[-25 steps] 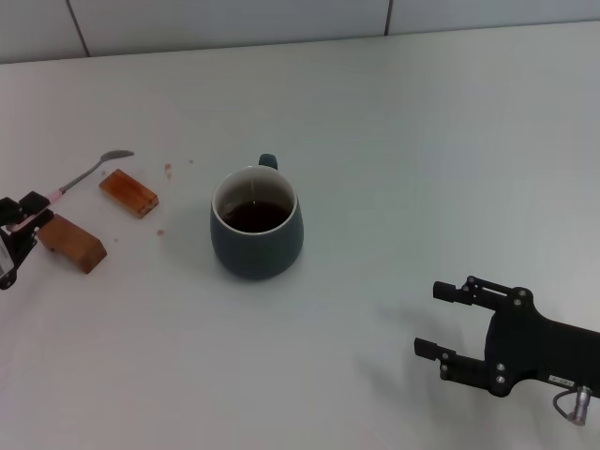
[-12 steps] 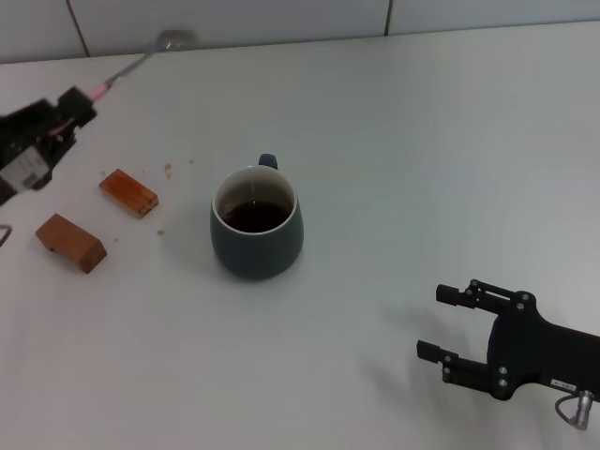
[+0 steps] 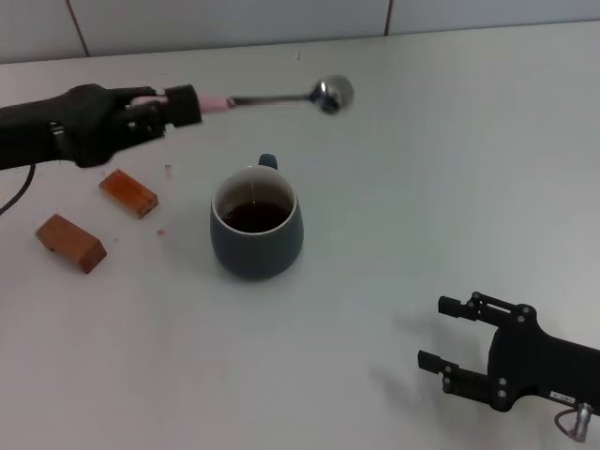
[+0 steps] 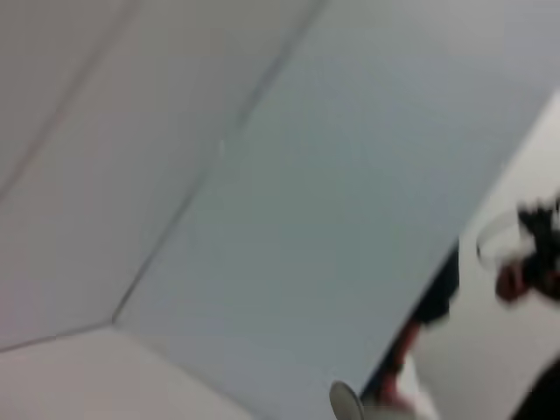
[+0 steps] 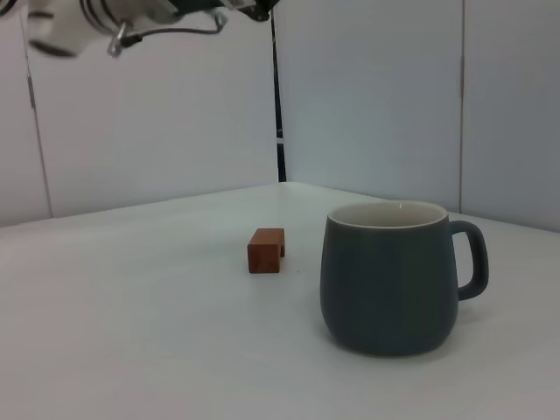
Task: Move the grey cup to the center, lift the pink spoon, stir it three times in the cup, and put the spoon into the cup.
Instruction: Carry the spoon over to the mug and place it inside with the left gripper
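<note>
The grey cup [image 3: 256,225] stands mid-table with dark liquid inside and its handle facing away from me; the right wrist view shows the grey cup [image 5: 389,276] from the side. My left gripper [image 3: 183,105] is shut on the pale pink handle of the pink spoon [image 3: 272,97]. It holds the spoon roughly level in the air, behind and above the cup, with the metal bowl pointing right. My right gripper [image 3: 433,333] hovers open and holding nothing near the table's front right, well clear of the cup.
Two brown wooden blocks [image 3: 128,192] [image 3: 70,242] lie left of the cup, with a few crumbs near them. One block [image 5: 265,250] shows beyond the cup in the right wrist view. A tiled wall runs along the table's far edge.
The left gripper has lifted the spoon off the table at the far left and swung it up and to the right, to behind the cup. The right gripper has barely moved.
</note>
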Robot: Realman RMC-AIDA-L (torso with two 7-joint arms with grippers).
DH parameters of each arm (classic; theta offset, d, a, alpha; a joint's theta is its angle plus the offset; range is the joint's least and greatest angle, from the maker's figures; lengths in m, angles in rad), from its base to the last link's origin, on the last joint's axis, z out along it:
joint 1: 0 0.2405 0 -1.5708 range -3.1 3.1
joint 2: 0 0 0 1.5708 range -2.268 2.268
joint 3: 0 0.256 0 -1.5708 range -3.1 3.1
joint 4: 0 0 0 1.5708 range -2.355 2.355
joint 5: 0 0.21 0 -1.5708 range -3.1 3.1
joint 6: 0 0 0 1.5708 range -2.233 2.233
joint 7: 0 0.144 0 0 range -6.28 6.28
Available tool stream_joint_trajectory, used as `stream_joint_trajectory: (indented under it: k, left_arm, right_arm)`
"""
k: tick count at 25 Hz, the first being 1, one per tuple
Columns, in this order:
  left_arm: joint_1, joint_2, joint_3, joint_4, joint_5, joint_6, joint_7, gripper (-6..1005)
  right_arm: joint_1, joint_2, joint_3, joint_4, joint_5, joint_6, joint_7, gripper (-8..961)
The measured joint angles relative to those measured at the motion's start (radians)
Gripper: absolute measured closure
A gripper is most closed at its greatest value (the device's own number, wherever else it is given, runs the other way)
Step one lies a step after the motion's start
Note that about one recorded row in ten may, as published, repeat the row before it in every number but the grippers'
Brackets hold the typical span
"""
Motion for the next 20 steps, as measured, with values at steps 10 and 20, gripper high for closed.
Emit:
stream_joint_trajectory:
  k: [10,20]
  left_arm:
    - [0.05,-0.003,0.359,0.571,0.054,-0.103,-0.041,862]
    - [0.061,-0.004,0.634,0.818,0.312,-0.2,-0.136,862]
  right_arm:
    - [-0.013,0.0,0.0,0.016,0.0,0.0,0.0,223]
    - [-0.02,0.0,0.001,0.016,0.0,0.0,0.0,223]
